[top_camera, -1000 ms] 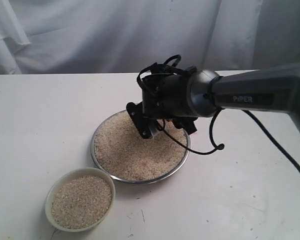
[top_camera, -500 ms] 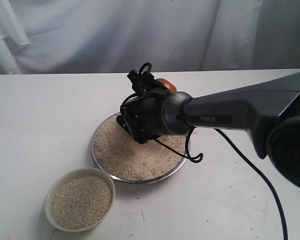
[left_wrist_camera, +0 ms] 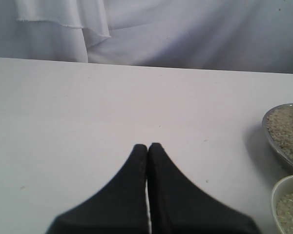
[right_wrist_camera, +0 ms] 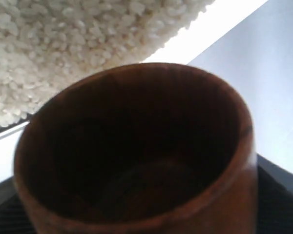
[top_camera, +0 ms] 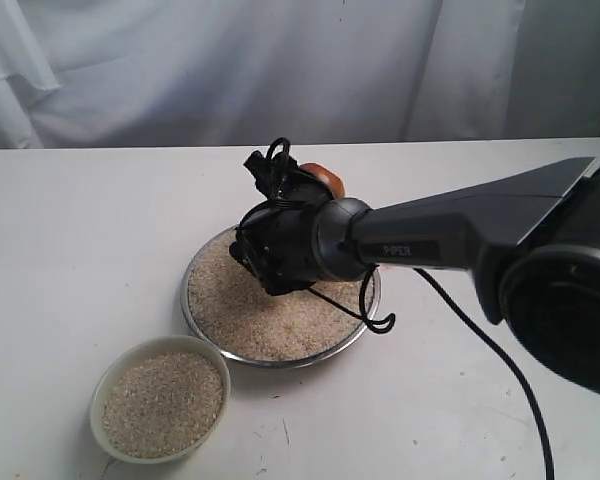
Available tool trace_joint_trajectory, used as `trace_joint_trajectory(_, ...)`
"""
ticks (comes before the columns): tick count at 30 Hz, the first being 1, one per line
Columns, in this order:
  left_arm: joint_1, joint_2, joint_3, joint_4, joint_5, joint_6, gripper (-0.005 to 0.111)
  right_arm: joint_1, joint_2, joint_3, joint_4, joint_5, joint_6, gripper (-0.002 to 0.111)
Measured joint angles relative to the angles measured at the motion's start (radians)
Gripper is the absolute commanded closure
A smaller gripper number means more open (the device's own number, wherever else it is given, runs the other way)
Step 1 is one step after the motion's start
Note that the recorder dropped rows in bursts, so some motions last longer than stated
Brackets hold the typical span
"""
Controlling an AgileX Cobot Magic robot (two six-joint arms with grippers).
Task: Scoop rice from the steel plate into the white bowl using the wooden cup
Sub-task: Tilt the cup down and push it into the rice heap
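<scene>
The steel plate (top_camera: 193,318) holds a wide bed of rice (top_camera: 265,322) at the table's middle. My right gripper (top_camera: 306,190) hovers over the plate's far side, shut on the wooden cup (top_camera: 323,178). Up close the wooden cup (right_wrist_camera: 136,146) fills the right wrist view, its dark inside showing no grains, with rice (right_wrist_camera: 63,44) just beyond its mouth. A black finger (right_wrist_camera: 278,195) flanks it. The white bowl (top_camera: 101,392), filled with rice, stands near the front left of the plate. My left gripper (left_wrist_camera: 147,146) is shut and empty over bare table, away from the plate (left_wrist_camera: 276,141) and bowl (left_wrist_camera: 278,192).
The right arm's dark wrist body (top_camera: 290,245) and a looping cable (top_camera: 380,320) hang over the plate. White cloth (top_camera: 230,70) drapes behind the table. Bare white tabletop (top_camera: 70,230) spreads to the left.
The right wrist has rolled and shifted left over the plate. The wooden cup, hidden a second ago, now shows above the wrist at the plate's far side. Bowl and plate stayed put.
</scene>
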Motion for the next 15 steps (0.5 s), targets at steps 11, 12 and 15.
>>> trace_joint_trajectory(11, 0.000, 0.000, 0.000, 0.000, 0.000, 0.000, 0.107, -0.010, 0.073, -0.055, -0.013, 0.015, 0.017, 0.108)
trace_joint_trajectory(12, 0.000, 0.000, 0.000, 0.000, 0.000, 0.000, 0.107, -0.010, 0.073, -0.056, -0.007, 0.015, 0.017, 0.108)
trace_joint_trajectory(15, 0.000, 0.000, 0.000, 0.000, 0.000, 0.000, 0.107, -0.010, 0.073, -0.057, 0.008, 0.013, -0.003, 0.108)
